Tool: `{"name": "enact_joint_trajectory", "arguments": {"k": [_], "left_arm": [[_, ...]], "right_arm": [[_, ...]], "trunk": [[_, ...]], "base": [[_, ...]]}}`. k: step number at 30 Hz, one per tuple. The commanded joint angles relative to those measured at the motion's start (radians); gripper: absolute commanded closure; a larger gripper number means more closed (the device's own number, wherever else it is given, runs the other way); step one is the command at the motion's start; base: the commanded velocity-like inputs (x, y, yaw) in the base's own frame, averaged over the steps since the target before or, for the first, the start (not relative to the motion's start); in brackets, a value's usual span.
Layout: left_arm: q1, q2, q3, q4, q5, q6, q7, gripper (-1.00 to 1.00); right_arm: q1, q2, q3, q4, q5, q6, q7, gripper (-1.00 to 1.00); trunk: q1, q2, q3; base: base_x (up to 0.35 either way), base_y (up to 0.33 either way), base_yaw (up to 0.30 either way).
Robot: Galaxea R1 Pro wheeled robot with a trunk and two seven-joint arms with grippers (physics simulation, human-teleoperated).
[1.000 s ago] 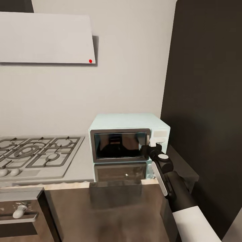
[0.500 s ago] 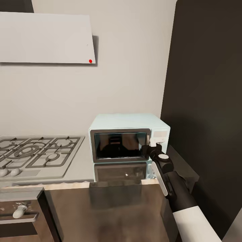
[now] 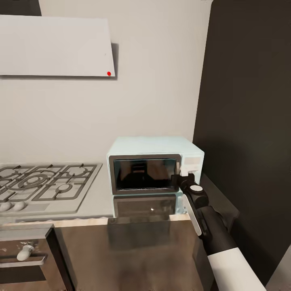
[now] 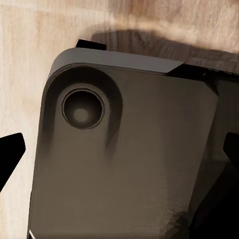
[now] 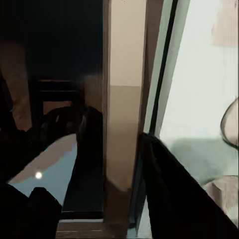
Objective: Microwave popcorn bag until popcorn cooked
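Note:
The pale mint-blue microwave stands on the grey countertop with its dark glass door closed. My right gripper is at the door's right edge, beside the white knob panel. In the right wrist view its dark fingers stand on both sides of the door's frame strip, open around it. My left gripper hangs open over my own dark base and the wood floor. The popcorn bag is out of view.
A grey gas hob with black grates lies left of the microwave, under a white slanted hood. A tall dark cabinet rises close on the right. Dark brown cabinet fronts and an oven panel sit below the worktop.
The head view has shifted very slightly. The right gripper stays at the door's right edge and the door remains closed.

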Motion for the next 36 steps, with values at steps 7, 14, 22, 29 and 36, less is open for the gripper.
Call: {"name": "enact_joint_trajectory", "arguments": {"k": [7,14,22,29,36], "left_arm": [[0.0,0.0,0.001,0.0,0.006,-0.002,0.001,-1.0],[0.0,0.0,0.001,0.0,0.006,-0.002,0.001,-1.0],[0.0,0.0,0.001,0.0,0.005,-0.002,0.0,-1.0],[0.0,0.0,0.001,0.0,0.004,-0.002,-0.001,-1.0],[0.0,0.0,0.001,0.0,0.004,-0.002,0.0,-1.0]], "right_arm": [[-0.001,0.0,0.002,0.0,-0.002,0.005,-0.006,1.0],[-0.001,0.0,0.002,0.001,-0.005,0.005,-0.006,1.0],[-0.001,-0.001,0.002,0.001,-0.004,0.005,-0.006,1.0],[-0.001,0.0,0.002,0.001,-0.003,0.004,-0.006,1.0],[-0.001,0.0,0.003,0.001,-0.002,0.004,-0.006,1.0]], "trunk": [[0.0,-0.001,-0.001],[0.0,-0.001,-0.001],[0.0,-0.001,-0.001],[0.0,-0.001,-0.001],[0.0,-0.001,-0.001]], "base": [[-0.021,0.0,0.0],[0.0,0.0,0.0],[-0.023,0.0,0.0],[-0.285,0.0,0.0],[-0.284,0.0,0.0]]}}
